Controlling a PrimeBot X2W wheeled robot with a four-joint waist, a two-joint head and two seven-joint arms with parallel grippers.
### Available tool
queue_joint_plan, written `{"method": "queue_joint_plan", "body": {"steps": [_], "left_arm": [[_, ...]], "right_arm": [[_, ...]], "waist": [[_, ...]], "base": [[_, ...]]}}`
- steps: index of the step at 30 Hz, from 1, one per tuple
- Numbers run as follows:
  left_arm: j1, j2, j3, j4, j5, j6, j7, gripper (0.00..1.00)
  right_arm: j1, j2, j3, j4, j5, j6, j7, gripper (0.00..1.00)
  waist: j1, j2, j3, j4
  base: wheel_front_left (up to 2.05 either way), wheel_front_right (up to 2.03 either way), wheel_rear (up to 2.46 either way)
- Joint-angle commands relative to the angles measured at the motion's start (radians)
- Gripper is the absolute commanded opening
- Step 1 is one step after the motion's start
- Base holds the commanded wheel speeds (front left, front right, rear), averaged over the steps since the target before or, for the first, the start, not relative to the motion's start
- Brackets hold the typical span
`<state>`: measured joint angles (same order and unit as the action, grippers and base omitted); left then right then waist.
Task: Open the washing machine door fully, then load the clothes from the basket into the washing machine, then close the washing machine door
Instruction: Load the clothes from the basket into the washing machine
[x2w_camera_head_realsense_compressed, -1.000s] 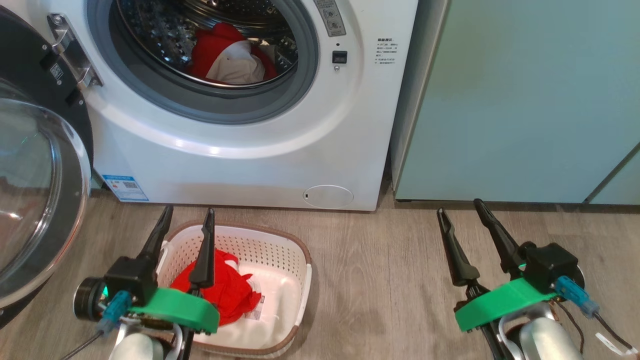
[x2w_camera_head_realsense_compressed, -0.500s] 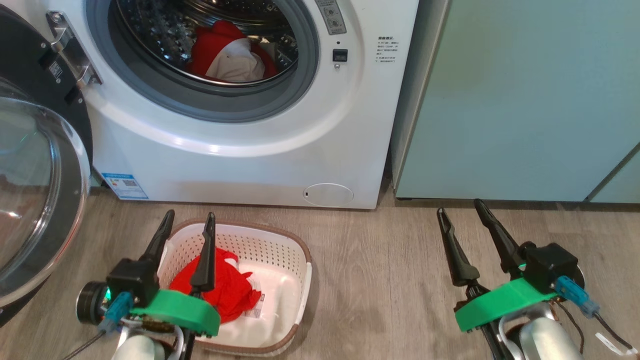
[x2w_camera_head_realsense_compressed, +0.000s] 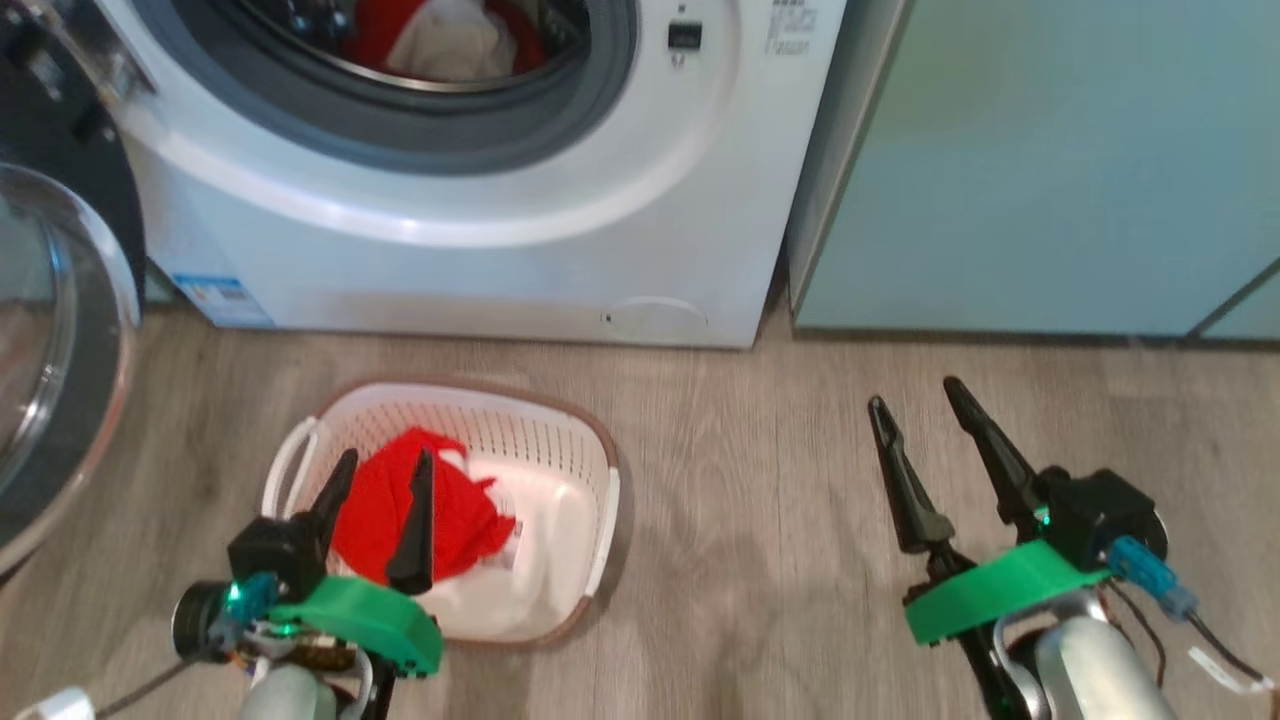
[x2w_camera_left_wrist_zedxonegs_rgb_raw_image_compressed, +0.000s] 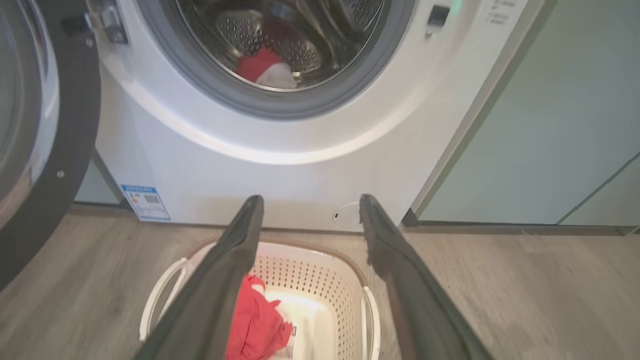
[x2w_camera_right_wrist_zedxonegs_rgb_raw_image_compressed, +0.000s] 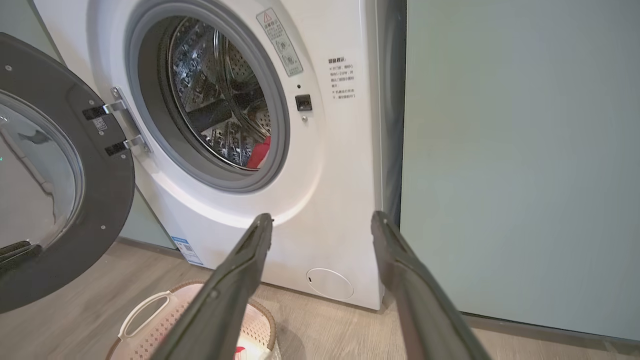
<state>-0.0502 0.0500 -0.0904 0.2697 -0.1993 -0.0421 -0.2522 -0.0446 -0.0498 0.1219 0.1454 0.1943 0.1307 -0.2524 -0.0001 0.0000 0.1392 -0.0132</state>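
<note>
Since the earlier frame your head view has tipped down, sliding the washing machine up the picture. Against the basket, the left gripper has drawn from the far rim to above the clothes. Its jaws stand wide apart and empty over the red bundle, apparently so that a descent and a squeeze will take it. The right gripper, likewise spread and empty, waits well right of the basket, out of the way. Behind the basket, one red-and-white garment already lies in the drum. The washing machine door, left of the basket, is swung wide, leaving the lift clear. Writing: the blue label sticker, the warning sticker with its red triangle, the printed lines and the basket's floor sticker are too small for you to read; no brand shows.
</note>
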Motion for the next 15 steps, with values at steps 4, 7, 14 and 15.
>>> {"method": "queue_joint_plan", "body": {"steps": [4, 7, 14, 15], "left_arm": [[-0.099, 0.0, 0.042, 0.072, 0.029, -0.015, -0.01, 1.0], [-0.156, 0.01, 0.04, 0.187, 0.057, -0.03, -0.01, 1.0], [-0.335, 0.077, 0.005, 0.508, 0.112, -0.055, -0.01, 1.0], [-0.36, 0.087, 0.001, 0.548, 0.118, -0.057, -0.01, 1.0]], "right_arm": [[-0.073, 0.0, 0.029, -0.044, -0.021, 0.0, -0.009, 1.0], [-0.091, 0.0, 0.032, -0.05, -0.032, 0.0, -0.009, 1.0], [-0.127, 0.0, 0.04, -0.066, -0.043, 0.0, -0.009, 1.0], [-0.133, 0.0, 0.042, -0.069, -0.043, 0.0, -0.009, 1.0]], "waist": [[0.0001, 0.0, 0.118, -0.012], [0.0001, 0.0, 0.183, -0.022], [0.0001, 0.0, 0.323, -0.064], [0.0001, 0.0, 0.345, -0.073]], "base": [[0.0, 0.0, 0.0], [0.0, 0.0, 0.0], [0.0, 0.0, 0.0], [0.0, 0.0, 0.0]]}}
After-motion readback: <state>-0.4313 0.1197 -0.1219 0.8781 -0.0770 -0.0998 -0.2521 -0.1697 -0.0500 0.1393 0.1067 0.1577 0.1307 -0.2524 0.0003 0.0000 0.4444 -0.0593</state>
